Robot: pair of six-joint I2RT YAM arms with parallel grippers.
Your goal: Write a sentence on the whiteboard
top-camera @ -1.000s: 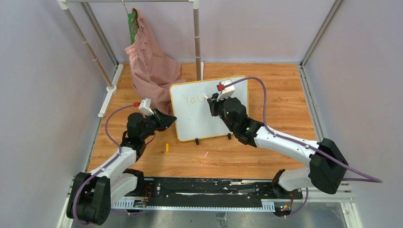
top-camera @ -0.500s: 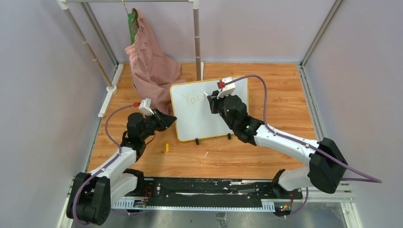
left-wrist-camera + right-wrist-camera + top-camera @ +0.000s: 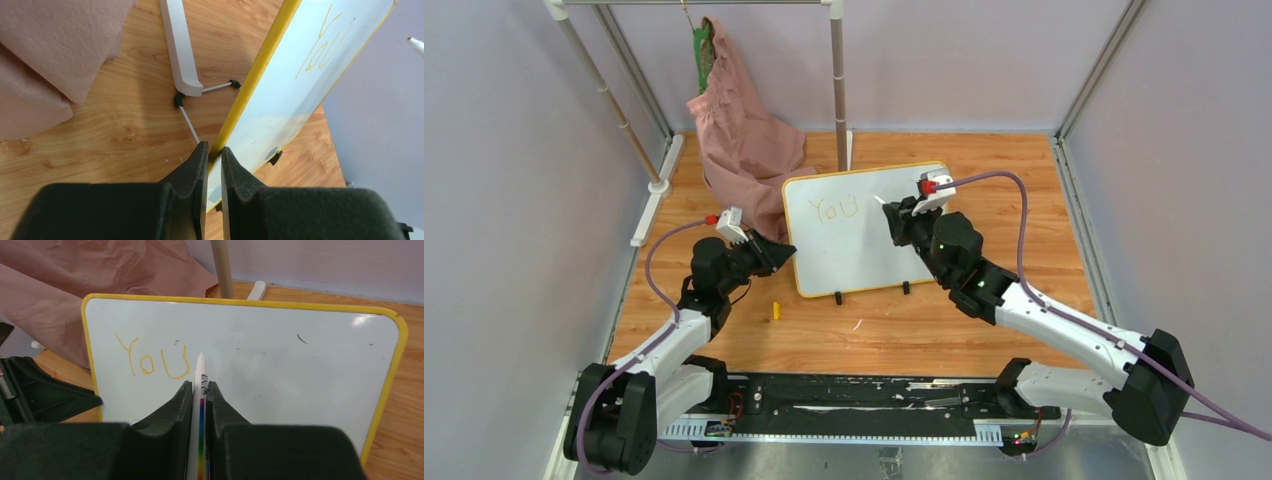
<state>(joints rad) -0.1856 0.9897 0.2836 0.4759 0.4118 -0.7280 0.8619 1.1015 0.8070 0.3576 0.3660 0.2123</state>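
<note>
The whiteboard (image 3: 864, 245) stands tilted on the wooden table, yellow-framed, with two black feet. It bears a few small dark marks and the orange word "You" (image 3: 836, 208), also seen in the right wrist view (image 3: 152, 360). My left gripper (image 3: 786, 250) is shut on the board's left yellow frame (image 3: 235, 115). My right gripper (image 3: 892, 212) is shut on a white marker (image 3: 199, 405) with a rainbow stripe. Its tip (image 3: 201, 357) points at the board just right of the "u", slightly off the surface.
A pink cloth (image 3: 739, 135) hangs from a white rack (image 3: 837, 70) behind the board. The rack's foot (image 3: 179, 50) lies close behind the board. A small yellow cap (image 3: 776, 310) lies on the table in front of the board's left corner.
My right gripper has moved right and back from the board with the marker; the whole "You" now shows. The left gripper and board have not moved.
</note>
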